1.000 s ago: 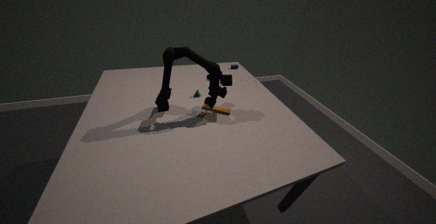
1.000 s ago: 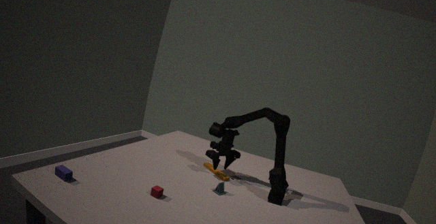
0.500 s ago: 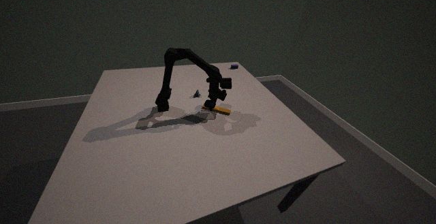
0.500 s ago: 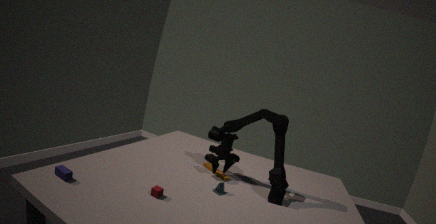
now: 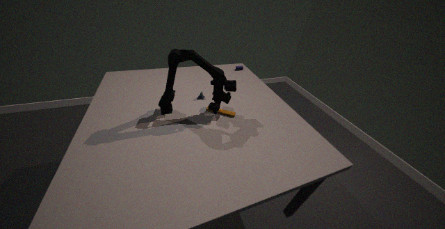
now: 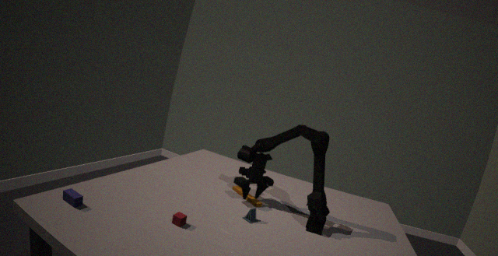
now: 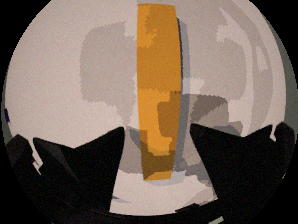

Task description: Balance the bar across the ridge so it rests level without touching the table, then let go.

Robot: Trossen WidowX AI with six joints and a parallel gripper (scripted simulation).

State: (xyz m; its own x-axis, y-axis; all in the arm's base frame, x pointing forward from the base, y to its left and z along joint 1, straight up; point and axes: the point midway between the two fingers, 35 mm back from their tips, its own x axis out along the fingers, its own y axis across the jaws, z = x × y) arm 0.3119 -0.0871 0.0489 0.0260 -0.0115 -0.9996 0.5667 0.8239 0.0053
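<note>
Okay, so the hand (image 5: 214, 108) (image 6: 250, 198) (image 7: 158, 129) is spread, with one finger on each side of the bar (image 5: 226, 113) (image 6: 254, 201) (image 7: 159, 60) and nothing pinched. The bar is lying flat on the desk (image 5: 139, 187) (image 6: 136, 186) (image 7: 45, 65), well in from every edge. In the top view it's closer to the right edge than the arm's base is, and the little ridge (image 5: 201, 96) (image 6: 250, 215) stands apart from it, more toward the far edge.

I'd call this the lining-up bit before the grab. Wrist view has the bar running lengthwise between the fingers, which is nice, but they look nearer one end than the middle. Personally I'd shift along to the midpoint first, since an end grip would probably let the long side droop and make a level set-down a pain. Then go low enough for the pads to meet the sides without jamming the tips into the desk, and close evenly so the bar doesn't twist.

After that, lift straight up so neither end drags, and turn it crosswise to the crest. Can't tell from here exactly how the crest runs, so check that before lowering.
</note>
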